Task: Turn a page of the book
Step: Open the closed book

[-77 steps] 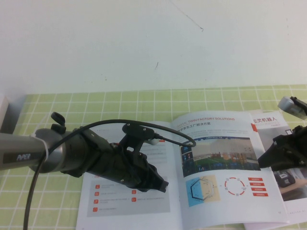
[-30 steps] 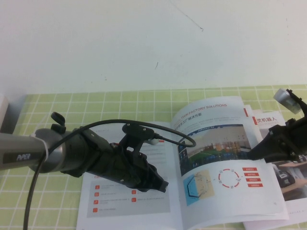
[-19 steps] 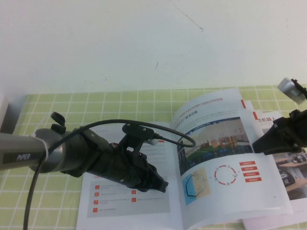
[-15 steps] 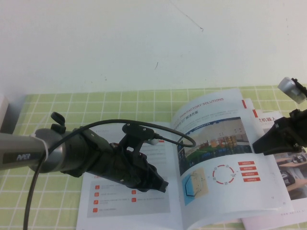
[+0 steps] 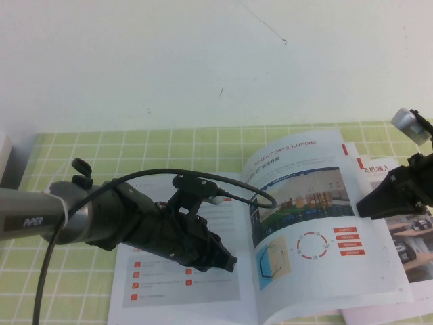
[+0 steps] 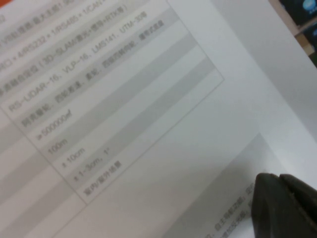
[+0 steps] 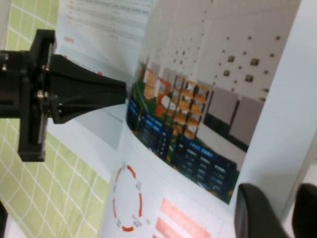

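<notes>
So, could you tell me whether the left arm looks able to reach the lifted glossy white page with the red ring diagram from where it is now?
Probably yes. The left gripper rests on the open book's left-hand leaf beside the spine, nothing standing between it and the lifted glossy page. The right gripper already holds that page's outer edge.

A plain white wall (image 5: 169, 61) fills the upper part of the high view, marked by a thin dark hairline scratch (image 5: 264, 24) near the top right of centre and a small dark fleck (image 5: 220, 91) lower down. Below it, across the lower half of the frame, lies a light green mat (image 5: 81, 152) ruled with a white grid of squares, meeting the wall along a straight edge. At the far left edge a pale white object (image 5: 5, 159) sits with a grey shadow beside it, and the lighting is even and soft.
</notes>
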You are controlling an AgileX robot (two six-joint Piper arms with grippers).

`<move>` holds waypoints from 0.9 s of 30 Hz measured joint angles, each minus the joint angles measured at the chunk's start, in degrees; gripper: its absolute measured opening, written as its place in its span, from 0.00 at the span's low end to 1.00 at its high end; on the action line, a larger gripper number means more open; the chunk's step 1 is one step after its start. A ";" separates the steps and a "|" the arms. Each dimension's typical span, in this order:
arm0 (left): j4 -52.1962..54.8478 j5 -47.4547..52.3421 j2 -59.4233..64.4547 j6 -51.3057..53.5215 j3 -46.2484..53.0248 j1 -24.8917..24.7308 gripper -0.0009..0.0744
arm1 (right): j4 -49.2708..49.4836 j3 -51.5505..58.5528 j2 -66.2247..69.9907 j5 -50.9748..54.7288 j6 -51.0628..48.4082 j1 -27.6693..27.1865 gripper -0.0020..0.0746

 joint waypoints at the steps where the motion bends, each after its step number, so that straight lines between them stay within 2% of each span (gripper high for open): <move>1: 0.00 0.00 0.00 0.00 0.00 0.00 0.01 | 0.00 -0.48 0.00 0.24 -0.32 -0.01 0.26; 4: 0.00 0.02 0.00 0.00 0.00 0.00 0.01 | 0.00 -1.69 0.00 1.58 -1.52 -0.12 0.27; 13: 0.00 0.12 0.00 0.00 0.00 0.00 0.01 | 3.71 -2.89 0.00 4.43 -6.69 -0.86 0.42; 27: 0.00 0.12 0.00 0.00 0.00 0.00 0.01 | 6.65 -2.89 0.00 4.44 -7.36 -0.86 0.44</move>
